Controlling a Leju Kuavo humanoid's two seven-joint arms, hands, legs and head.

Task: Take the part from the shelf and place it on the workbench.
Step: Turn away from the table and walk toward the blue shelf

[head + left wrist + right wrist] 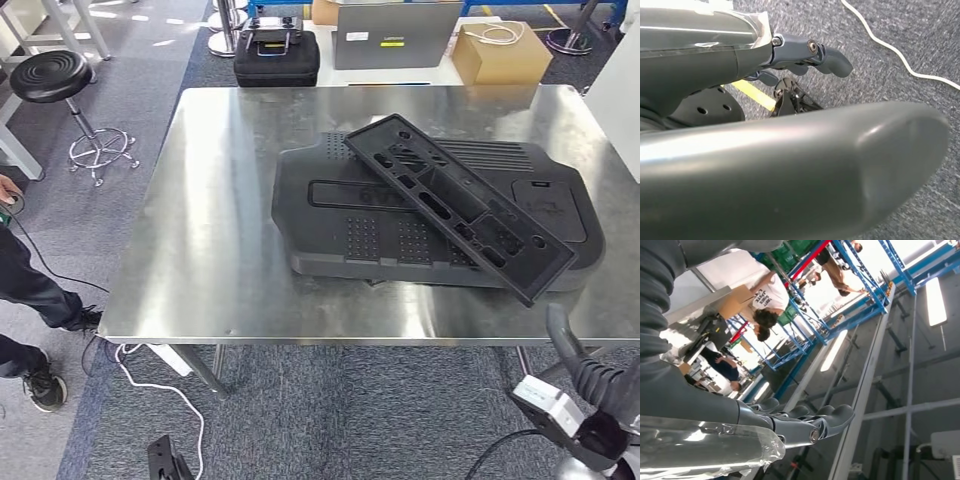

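Bright overhead glare on workbench [204, 230]; blurred close foregrounds.

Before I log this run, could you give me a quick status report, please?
Right hand empty, fingers extended. Left hand empty, over floor. Flat part lies on black cover on workbench. Nothing in the way.

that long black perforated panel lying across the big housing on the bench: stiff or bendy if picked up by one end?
The long panel looks thin and full of cut-outs, so it probably flexes somewhat. It lies propped across the big housing, so a push likely slides or rocks it. It seems light for its length.
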